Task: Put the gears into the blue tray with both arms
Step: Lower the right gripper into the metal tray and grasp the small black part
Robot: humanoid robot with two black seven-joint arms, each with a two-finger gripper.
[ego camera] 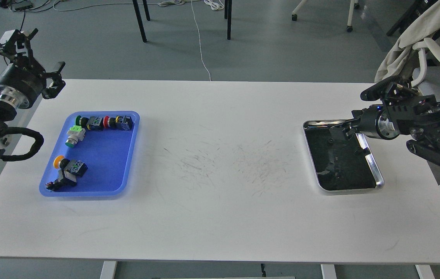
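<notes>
main risk: the gears are tiny and black on the dark floor of the steel tray (375, 176), so i can barely tell them from reflections. i could easily close my right gripper (340, 130) on nothing, or clip the shiny rim and shove the tray. that gripper sits over the tray's far edge, seen end-on and dark; can't tell how far its fingers are spread or whether it has anything.

my left gripper (30, 54) is up beyond the table's far-left corner, well apart from the blue tray (127, 166), fingers spread wide, empty.

second risk: the drop zone is cluttered. the blue tray holds push-button switches (103, 122) along its far rim and near its left corner; a gear could bounce under one. middle and right are bare blue. i see no gears in it yet.

one dark speck (331, 140) in the steel tray's far part may be a gear.
</notes>
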